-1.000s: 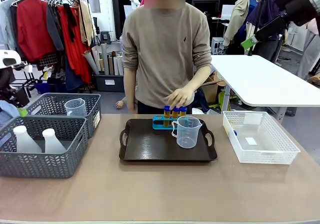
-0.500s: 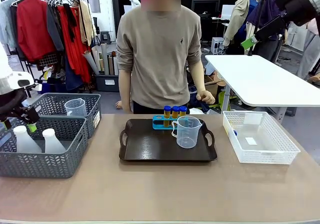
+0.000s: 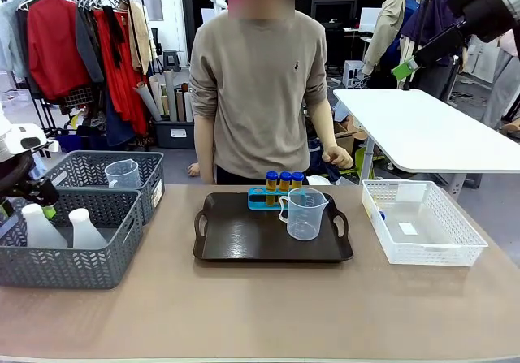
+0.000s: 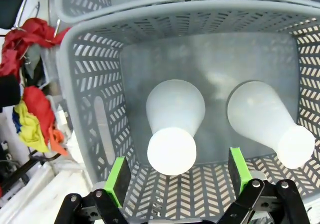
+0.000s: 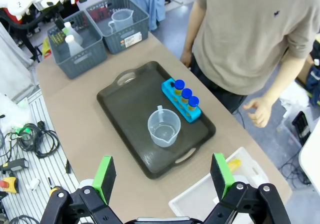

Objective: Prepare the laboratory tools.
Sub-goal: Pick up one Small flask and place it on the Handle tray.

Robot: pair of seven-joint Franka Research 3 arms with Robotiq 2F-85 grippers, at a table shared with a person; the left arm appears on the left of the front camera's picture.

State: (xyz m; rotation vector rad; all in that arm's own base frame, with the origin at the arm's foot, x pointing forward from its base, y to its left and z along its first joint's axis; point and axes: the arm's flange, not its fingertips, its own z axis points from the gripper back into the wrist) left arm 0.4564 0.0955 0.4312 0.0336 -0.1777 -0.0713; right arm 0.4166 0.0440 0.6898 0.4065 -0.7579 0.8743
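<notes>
**Left gripper hangs open over a flask**

The left gripper is open wide and holds nothing. It hangs over the near grey basket at the left end of the table. Two white flasks stand upright in that basket, side by side. In the left wrist view, the top of one flask sits between the two green pads. The pads do not touch it. The other flask is off to one side.

A far grey basket stands just behind the near one, with a clear beaker in it.

A dark tray lies in the middle of the table. A second beaker stands upright on it. Just behind that are three yellow tubes with blue caps, upright in a blue rack.

The right gripper is open too and holds nothing. It is high above the table and looks down on the tray. A white basket sits at the right end. A person stands at the far side, with one hand down by the table edge.
</notes>
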